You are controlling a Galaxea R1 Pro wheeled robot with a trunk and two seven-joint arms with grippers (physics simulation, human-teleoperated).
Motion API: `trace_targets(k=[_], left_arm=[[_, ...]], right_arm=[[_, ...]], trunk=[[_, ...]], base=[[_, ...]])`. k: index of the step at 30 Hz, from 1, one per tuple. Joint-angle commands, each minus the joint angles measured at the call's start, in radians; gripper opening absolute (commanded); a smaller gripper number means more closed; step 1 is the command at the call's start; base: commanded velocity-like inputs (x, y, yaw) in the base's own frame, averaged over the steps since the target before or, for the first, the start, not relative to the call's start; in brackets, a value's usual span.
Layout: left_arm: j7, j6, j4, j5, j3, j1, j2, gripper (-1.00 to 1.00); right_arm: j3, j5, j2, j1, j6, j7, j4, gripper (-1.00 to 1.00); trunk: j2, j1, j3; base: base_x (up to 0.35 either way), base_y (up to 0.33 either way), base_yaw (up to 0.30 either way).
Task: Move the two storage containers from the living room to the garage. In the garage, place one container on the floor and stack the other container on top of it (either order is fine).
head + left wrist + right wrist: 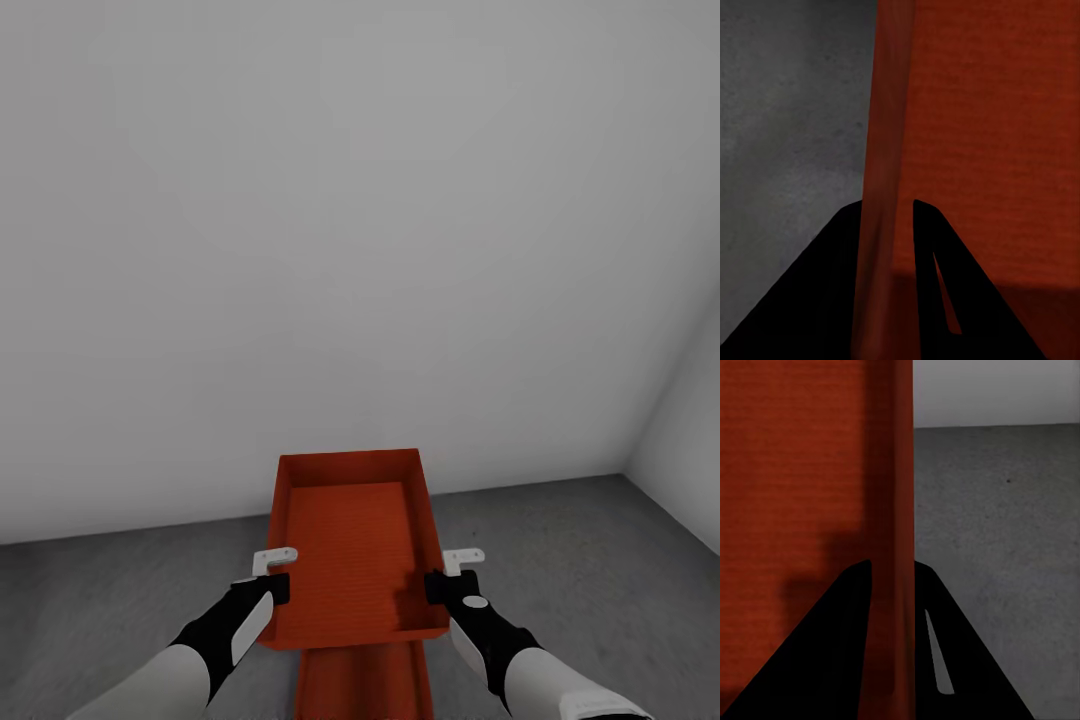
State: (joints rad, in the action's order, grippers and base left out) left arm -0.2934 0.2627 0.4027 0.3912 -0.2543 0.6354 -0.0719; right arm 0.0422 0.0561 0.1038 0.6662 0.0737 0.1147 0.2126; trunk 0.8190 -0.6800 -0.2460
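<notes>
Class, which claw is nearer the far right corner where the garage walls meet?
Right. The right claw grips the held container's right wall, on the corner's side; the left claw grips the opposite wall.

Between my grippers hangs an open orange-red container [355,545], level, directly above its twin [365,682] on the grey floor [560,560].

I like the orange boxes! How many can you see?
2. One storage container is held up between the left gripper and right gripper. The lower container sits beneath it, near the picture's bottom edge, mostly hidden.
</notes>
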Motion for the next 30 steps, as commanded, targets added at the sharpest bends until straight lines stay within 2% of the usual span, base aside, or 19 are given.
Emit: trace_targets(k=[1, 21, 30], left_arm=[[-0.013, -0.023, 0.004, -0.028, 0.019, 0.001, 0.017, -1.0], [-0.013, -0.022, 0.004, -0.028, 0.019, 0.001, 0.017, -1.0], [-0.014, -0.022, 0.004, -0.027, 0.02, 0.001, 0.017, -1.0]], right_arm=[[-0.024, 0.005, -0.013, 0.0, 0.003, 0.026, -0.002, -1.0], [-0.024, 0.004, -0.012, 0.0, 0.004, 0.028, -0.002, -1.0], [-0.024, 0.004, -0.012, 0.0, 0.003, 0.028, -0.002, -1.0]], trunk=[[0.001, 0.0, -0.003], [0.001, 0.0, -0.035], [0.001, 0.0, -0.049]], base=[[0.0, 0.0, 0.0], [-0.001, 0.0, 0.0], [-0.14, 0.0, 0.0]])
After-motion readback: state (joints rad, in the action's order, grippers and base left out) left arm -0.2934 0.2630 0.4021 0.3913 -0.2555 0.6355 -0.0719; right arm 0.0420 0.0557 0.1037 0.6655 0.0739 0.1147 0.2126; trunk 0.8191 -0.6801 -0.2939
